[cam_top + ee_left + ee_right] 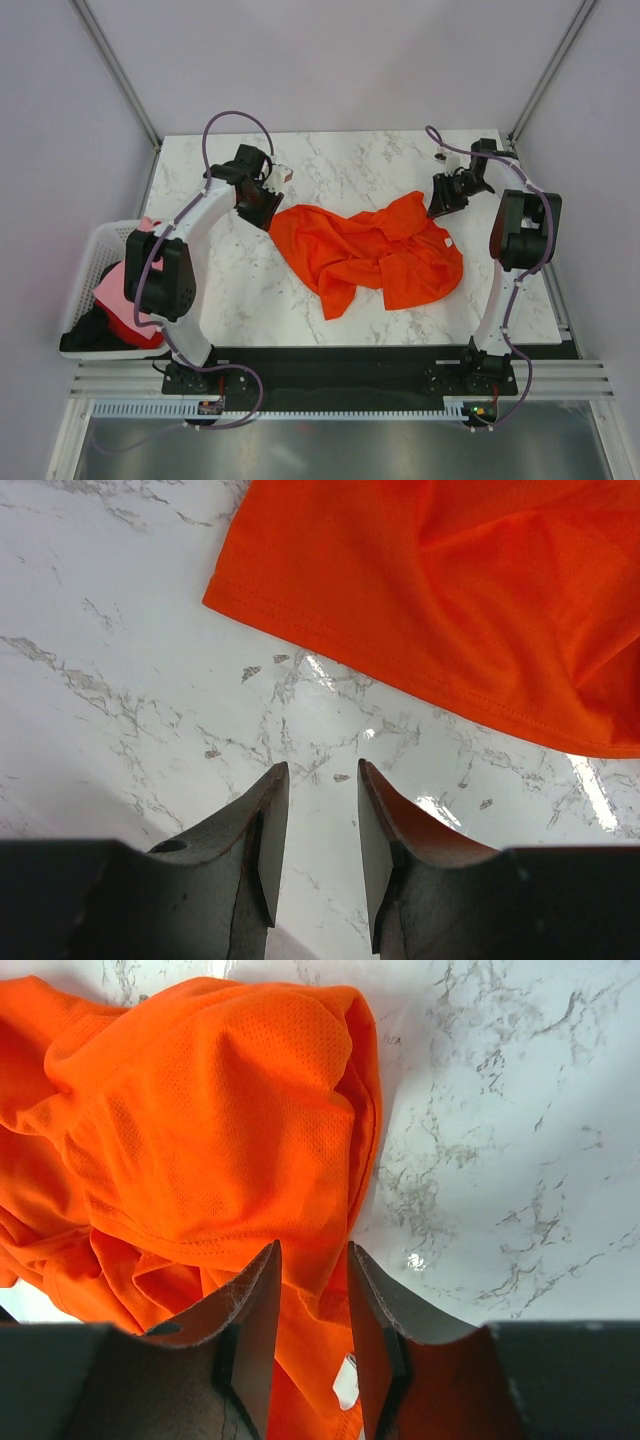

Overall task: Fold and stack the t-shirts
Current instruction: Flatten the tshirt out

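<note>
1. Top view: a crumpled orange t-shirt (375,255) lies mid-table on the glossy white marble table (340,165). At 9 o'clock a white lattice basket (100,250) holds pink cloth (112,290).
2. Left wrist: the left gripper (322,770) hangs over bare marble, jaws narrowly apart and empty. The shirt's stitched hem runs at 1 o'clock.
3. Right wrist: the right gripper (313,1250) hangs over mesh-knit folds, jaws narrowly apart. A white label (346,1382) sits at 6 o'clock.

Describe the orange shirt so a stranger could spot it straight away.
Start at the white marble table. Near its middle lies a crumpled t-shirt. It is the only bright orange one and the only one on the marble; the pink and dark clothes sit in the white basket at left.
</note>
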Controlling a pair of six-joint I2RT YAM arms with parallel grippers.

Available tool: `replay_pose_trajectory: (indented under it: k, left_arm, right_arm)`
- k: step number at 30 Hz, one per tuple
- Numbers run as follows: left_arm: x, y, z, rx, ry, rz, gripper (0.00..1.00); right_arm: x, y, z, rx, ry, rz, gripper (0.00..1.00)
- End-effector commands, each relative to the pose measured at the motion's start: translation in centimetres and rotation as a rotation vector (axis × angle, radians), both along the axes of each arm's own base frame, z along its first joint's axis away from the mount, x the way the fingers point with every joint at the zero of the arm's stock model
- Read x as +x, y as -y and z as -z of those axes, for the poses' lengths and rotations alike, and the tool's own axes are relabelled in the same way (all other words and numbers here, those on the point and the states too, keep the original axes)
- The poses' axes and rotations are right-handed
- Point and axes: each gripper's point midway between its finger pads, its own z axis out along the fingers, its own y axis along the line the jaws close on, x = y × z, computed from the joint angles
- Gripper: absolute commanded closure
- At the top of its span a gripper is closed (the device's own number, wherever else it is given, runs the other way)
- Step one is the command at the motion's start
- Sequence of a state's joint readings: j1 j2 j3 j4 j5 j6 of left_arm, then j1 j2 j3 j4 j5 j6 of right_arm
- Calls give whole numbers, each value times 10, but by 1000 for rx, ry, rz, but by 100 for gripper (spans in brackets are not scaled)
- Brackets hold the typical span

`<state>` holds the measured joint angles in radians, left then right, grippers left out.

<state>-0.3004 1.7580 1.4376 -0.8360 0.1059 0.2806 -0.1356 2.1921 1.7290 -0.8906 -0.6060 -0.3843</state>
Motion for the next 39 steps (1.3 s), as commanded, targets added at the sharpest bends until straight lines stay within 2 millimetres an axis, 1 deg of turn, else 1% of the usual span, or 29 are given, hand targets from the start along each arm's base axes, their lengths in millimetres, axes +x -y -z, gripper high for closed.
replay_pose_trajectory:
  k: [1, 11, 14, 18, 24, 29, 34, 39]
  left_arm:
    - [10, 3, -8, -15, 24, -18, 59]
    - [15, 6, -9, -20, 25, -14, 59]
    - [15, 7, -7, -20, 22, -11, 59]
    - [15, 7, -7, -20, 19, -12, 59]
    - [14, 7, -4, -18, 15, -12, 59]
    - [14, 7, -4, -19, 13, -12, 59]
    - [13, 9, -2, -25, 3, -15, 59]
    - [14, 10, -2, -28, 4, -14, 59]
  right_arm:
    - [13, -3, -17, 33, 57, 1, 60]
    - [16, -2, -9, 25, 35, 16, 62]
    - [14, 1, -7, 2, 34, 14, 59]
    - [9, 1, -1, -5, 13, 13, 59]
    - [9, 2, -2, -5, 14, 15, 61]
    - [4, 2, 1, -9, -2, 11, 61]
    - [0, 0, 1, 5, -10, 3, 65]
    - [-2, -2, 2, 9, -20, -1, 66]
